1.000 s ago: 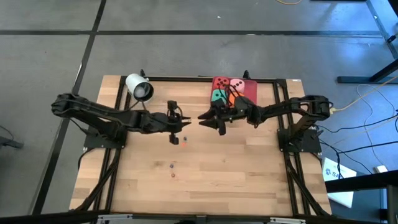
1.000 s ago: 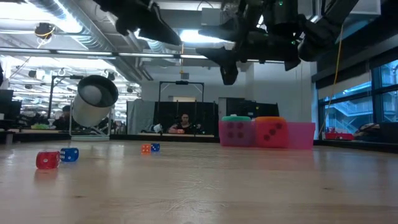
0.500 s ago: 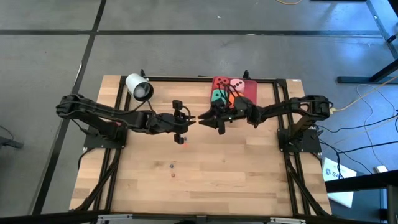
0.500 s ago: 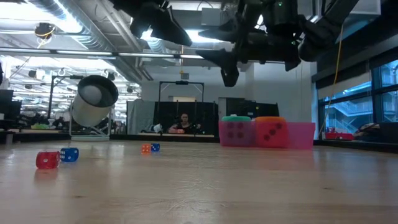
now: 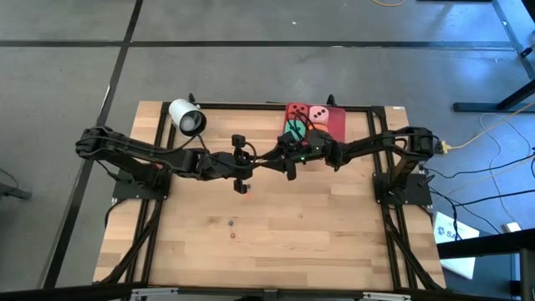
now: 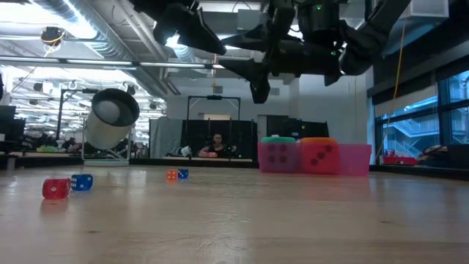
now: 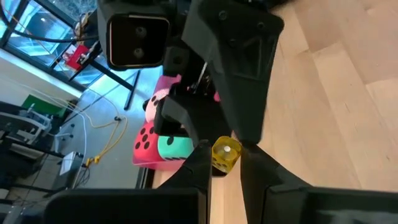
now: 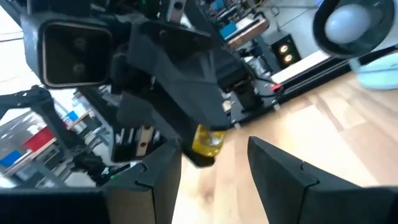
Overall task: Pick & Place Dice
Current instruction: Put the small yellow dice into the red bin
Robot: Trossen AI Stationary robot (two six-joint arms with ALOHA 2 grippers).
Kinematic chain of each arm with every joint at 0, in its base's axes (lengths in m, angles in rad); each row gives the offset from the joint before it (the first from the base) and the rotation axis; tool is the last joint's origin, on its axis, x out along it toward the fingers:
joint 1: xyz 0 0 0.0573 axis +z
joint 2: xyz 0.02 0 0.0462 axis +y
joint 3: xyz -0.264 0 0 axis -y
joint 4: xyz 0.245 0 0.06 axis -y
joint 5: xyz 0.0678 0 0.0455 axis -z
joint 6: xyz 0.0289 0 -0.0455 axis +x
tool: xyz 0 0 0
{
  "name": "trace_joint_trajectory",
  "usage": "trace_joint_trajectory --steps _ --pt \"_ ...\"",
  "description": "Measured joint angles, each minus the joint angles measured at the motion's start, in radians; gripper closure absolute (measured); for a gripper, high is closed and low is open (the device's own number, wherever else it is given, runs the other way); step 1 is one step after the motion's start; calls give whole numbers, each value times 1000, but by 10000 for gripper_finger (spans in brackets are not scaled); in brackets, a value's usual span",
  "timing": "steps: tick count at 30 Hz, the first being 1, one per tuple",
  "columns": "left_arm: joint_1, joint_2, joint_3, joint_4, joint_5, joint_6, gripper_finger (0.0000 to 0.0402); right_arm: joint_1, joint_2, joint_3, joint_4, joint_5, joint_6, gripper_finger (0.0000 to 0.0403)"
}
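My left gripper [image 7: 222,160] reaches from the table's left and is shut on a small yellow die [image 7: 225,154], held in the air above mid-table. My right gripper [image 8: 214,152] comes from the right, tip to tip with it [image 5: 266,160], and is open. Its fingers stand on either side of the yellow die [image 8: 208,140]; whether they touch it, I cannot tell. The soft dice rest on the red tray [image 5: 334,124]: red [image 5: 294,109], pink [image 5: 318,113] and green [image 5: 292,129] show, the orange one is mostly hidden by my right arm. My left gripper pinches the small yellow die [image 7: 225,154] between its two fingers [image 7: 200,163], at their free ends. The fingers lie roughly level, pointing toward the table's right. The die is lifted clear of the table.
A white cylinder [image 5: 187,117] lies on its side near the far left corner. A small red die [image 5: 243,190] lies below the grippers; two more small dice [image 5: 232,223] lie nearer the front. In the low view a red [image 6: 56,188] and a blue small die [image 6: 82,182] sit left.
My left gripper moved toward the table's right, carrying the yellow die, then held still. In the last half second my right gripper moved left toward it, bringing its open fingers up to the die.
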Motion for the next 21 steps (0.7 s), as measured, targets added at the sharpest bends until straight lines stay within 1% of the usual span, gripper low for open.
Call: trace_joint_trajectory --steps 4,21 --pt "0 0 0 -2 -3 0 365 -4 0 20 9 -27 0 217" --pt "2 0 0 -17 -4 8 367 -4 0 23 9 -27 3 218"
